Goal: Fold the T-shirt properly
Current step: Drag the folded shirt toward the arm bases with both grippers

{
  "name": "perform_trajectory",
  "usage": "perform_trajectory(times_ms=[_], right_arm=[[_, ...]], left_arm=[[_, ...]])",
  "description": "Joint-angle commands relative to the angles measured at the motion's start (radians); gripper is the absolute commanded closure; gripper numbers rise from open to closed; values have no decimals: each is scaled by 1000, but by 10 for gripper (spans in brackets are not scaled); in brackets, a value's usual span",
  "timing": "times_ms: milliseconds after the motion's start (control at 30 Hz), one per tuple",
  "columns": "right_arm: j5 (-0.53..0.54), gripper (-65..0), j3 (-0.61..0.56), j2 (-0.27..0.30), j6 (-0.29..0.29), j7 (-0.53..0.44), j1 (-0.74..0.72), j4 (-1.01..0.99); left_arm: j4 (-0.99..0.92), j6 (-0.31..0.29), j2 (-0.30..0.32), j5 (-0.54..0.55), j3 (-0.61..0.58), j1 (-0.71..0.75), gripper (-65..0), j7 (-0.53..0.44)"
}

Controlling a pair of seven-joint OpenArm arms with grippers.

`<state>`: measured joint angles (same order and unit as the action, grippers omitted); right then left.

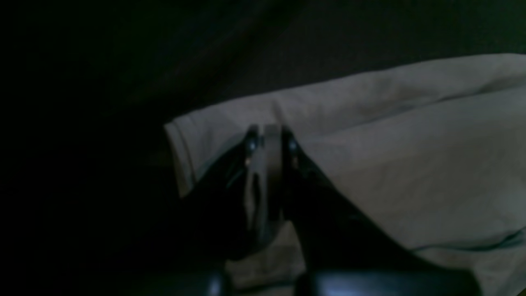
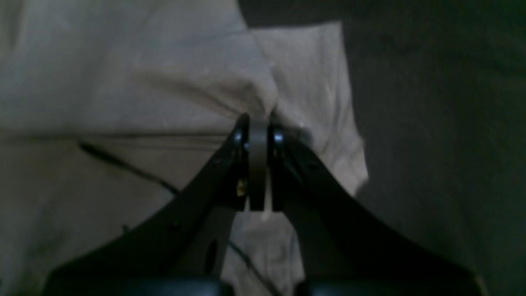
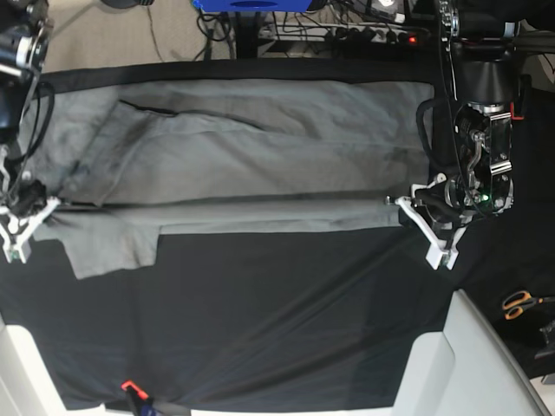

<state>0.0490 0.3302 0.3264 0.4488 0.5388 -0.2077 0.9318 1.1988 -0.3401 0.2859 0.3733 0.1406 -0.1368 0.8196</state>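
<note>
The T-shirt [image 3: 260, 147] is a plain medium-grey cotton garment lying across the far half of the bench [image 3: 286, 329], which is draped in black cloth; the shirt is spread wide from one side to the other, with a long lengthwise fold along its near edge and one short sleeve [image 3: 108, 247] jutting toward the front near the base view's left. The base view alone gives this whole layout, plus orange-handled scissors [image 3: 520, 303] off to the side and a blue object [image 3: 251, 4] beyond the far edge. The wrist views give what the base view cannot: the left claw [image 1: 269, 137] is clenched on a hemmed edge of the grey fabric, and the right claw [image 2: 258, 131] is clenched on a bunched ridge of the shirt where folds gather into its tips. Both close-ups are dim and blurred.
</note>
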Motion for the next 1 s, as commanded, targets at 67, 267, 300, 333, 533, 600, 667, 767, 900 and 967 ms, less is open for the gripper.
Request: perform_trajectory(times_ms=[67, 267, 300, 333, 533, 600, 667, 767, 900, 967], right_arm=[[2, 0, 10, 21, -9, 19, -2, 85], [2, 0, 56, 21, -9, 77, 29, 152], [2, 0, 60, 21, -9, 93, 37, 174], [2, 0, 63, 21, -9, 109, 49, 195], [2, 0, 65, -6, -9, 188, 98, 301], [2, 0, 65, -10, -9, 211, 113, 326], [2, 0, 65, -31, -9, 223, 129, 356], [2, 0, 65, -46, -9, 249, 155, 401], [2, 0, 65, -54, -9, 271, 178, 436], [2, 0, 65, -68, -9, 283, 179, 442]], left_arm=[[19, 5, 16, 2, 3, -7, 0, -16], [92, 5, 16, 2, 3, 49, 0, -15], [105, 5, 16, 2, 3, 58, 0, -15], [114, 5, 16, 2, 3, 59, 0, -15], [123, 5, 28, 2, 4, 93, 0, -15], [141, 6, 28, 2, 4, 104, 0, -15], [172, 6, 28, 2, 11, 119, 0, -15], [207, 8, 48, 2, 6, 142, 0, -15], [217, 8, 52, 2, 4, 162, 0, -15], [217, 8, 54, 2, 4, 171, 0, -15]])
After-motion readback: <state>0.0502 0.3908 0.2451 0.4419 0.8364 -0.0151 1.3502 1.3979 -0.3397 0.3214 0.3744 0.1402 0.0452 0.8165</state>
